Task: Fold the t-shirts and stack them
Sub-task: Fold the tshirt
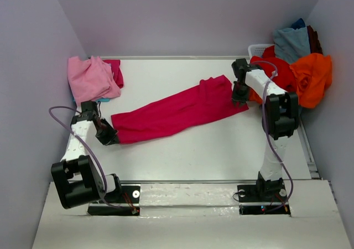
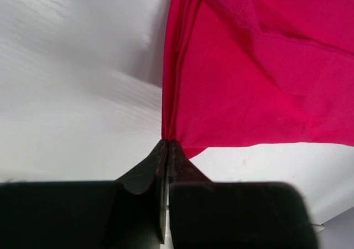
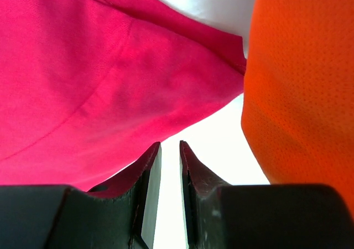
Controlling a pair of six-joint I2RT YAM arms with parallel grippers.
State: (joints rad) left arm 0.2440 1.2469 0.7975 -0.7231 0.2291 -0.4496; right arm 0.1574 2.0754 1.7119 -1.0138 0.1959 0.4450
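A crimson-magenta t-shirt [image 1: 177, 110] lies stretched in a long diagonal band across the table. My left gripper [image 1: 108, 134] is shut on its lower left end; in the left wrist view the cloth [image 2: 249, 77] bunches into the closed tips of the gripper [image 2: 167, 144]. My right gripper [image 1: 239, 97] is at the shirt's upper right end. In the right wrist view the gripper [image 3: 170, 145] stands narrowly open and empty, with the shirt's edge [image 3: 83, 66] just left of the tips and an orange t-shirt [image 3: 298, 83] to the right.
A folded light pink t-shirt [image 1: 88, 77] lies at the back left on a darker crimson one [image 1: 115, 72], with a teal edge [image 1: 102, 100] showing. At the back right a white basket [image 1: 259, 48] holds red [image 1: 279, 69], orange [image 1: 312, 77] and grey-blue [image 1: 290, 41] t-shirts.
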